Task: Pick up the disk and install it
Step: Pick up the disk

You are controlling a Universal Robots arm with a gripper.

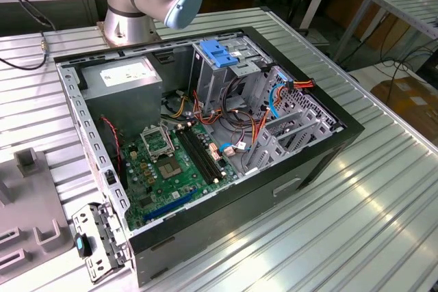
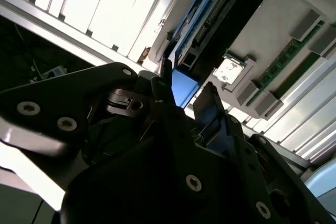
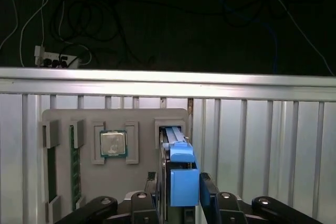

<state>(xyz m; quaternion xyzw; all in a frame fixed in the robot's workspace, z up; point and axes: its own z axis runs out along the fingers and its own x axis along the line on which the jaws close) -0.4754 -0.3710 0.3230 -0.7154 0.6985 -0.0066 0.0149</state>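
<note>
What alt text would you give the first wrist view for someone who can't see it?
The robot's hand straddles the blue-railed disk, standing on edge in a grey tray slot. A processor chip lies in the same tray.

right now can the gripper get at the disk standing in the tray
Probably yes: the gripper sits astride the disk, which stands on edge in a slot of the grey tray, with nothing between them.
</note>
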